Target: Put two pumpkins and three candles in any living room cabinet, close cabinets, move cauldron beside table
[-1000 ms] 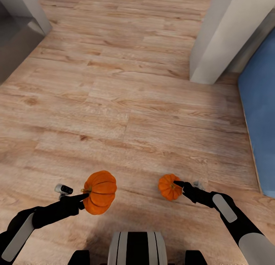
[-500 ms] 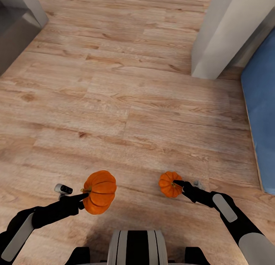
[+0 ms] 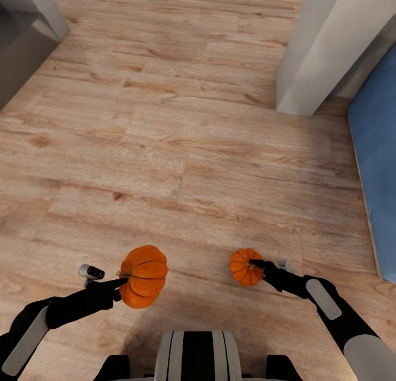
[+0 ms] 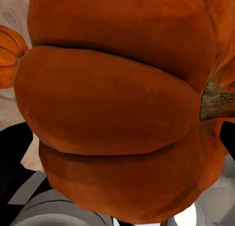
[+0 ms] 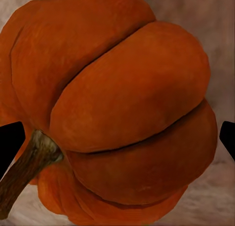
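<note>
I hold a pumpkin in each pincer, both carried above the wooden floor (image 3: pixel 181 150) just ahead of my base (image 3: pixel 198 356). My left gripper (image 3: pixel 122 283) is clamped on the larger pumpkin (image 3: pixel 144 276), gripping it at the stem side; up close on my left wrist its broad orange ribs (image 4: pixel 112 113) crowd the lens, the brown stem (image 4: pixel 218 101) poking out at one edge. My right gripper (image 3: pixel 258 266) is clamped on the smaller pumpkin (image 3: pixel 244 266), again right at the stem; from my right wrist I see its rounded lobes (image 5: pixel 122 118) and the woody stem (image 5: pixel 27 169), with the dark tips of my fingers (image 5: pixel 10 140) at either side of it. The two pumpkins hang apart from one another, the bigger on the left. Far right stands a white pillar (image 3: pixel 330 45), with a blue surface (image 3: pixel 379 166) along the right edge. A grey block (image 3: pixel 22 45) sits far left.
</note>
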